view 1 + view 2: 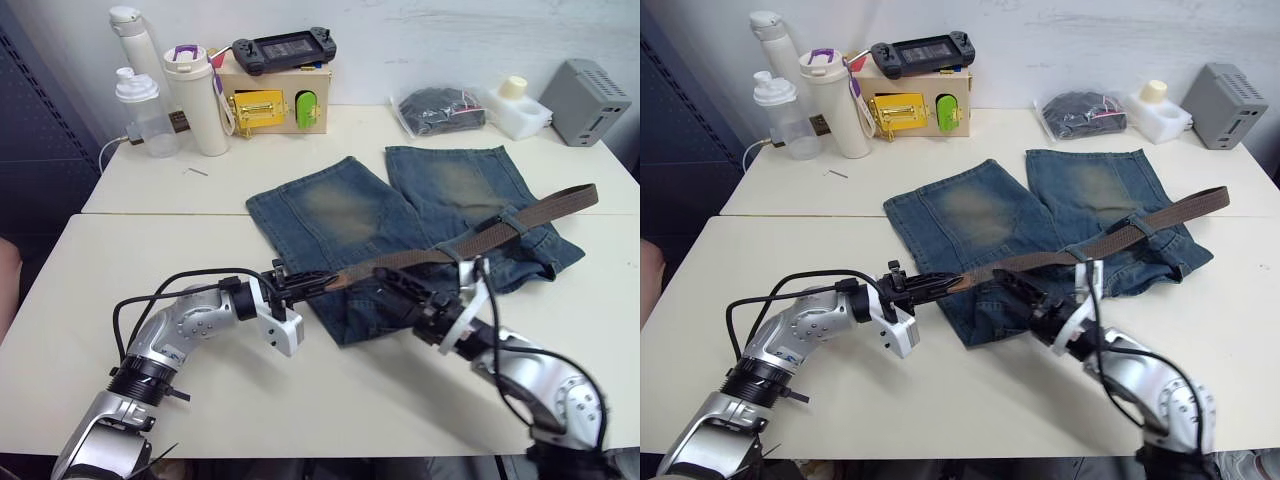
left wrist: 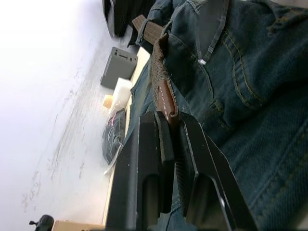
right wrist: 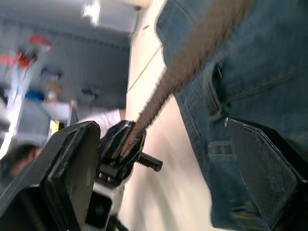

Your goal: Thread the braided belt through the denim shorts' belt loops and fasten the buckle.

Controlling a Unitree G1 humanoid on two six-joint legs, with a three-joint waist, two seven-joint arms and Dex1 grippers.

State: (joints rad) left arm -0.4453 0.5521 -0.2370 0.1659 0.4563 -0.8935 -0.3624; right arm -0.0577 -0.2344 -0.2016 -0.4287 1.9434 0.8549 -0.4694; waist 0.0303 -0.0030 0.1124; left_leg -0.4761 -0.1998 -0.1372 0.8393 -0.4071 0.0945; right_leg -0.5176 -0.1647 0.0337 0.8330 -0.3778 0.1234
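Observation:
The denim shorts [image 1: 345,215] lie flat with the legs pointing away from me. The braided belt [image 1: 470,240] runs slantwise over the waistband, from my left gripper [image 1: 316,282] up to its far end [image 1: 590,195]. It passes under a belt loop [image 1: 509,217]. My left gripper is shut on the belt's leather tip [image 2: 166,103], just off the shorts' near left corner. My right gripper [image 1: 398,285] hovers over the waistband, open, its fingers [image 3: 262,163] spread wide to either side of the belt [image 3: 192,57] without touching it. I cannot make out the buckle.
Along the back stand bottles [image 1: 195,95], a light wooden box [image 1: 270,105] with a game controller on top, a black bundle in plastic [image 1: 440,108], a white container [image 1: 518,108] and a grey box [image 1: 590,100]. A seam [image 1: 160,213] joins the two tables. A person sits at the left edge.

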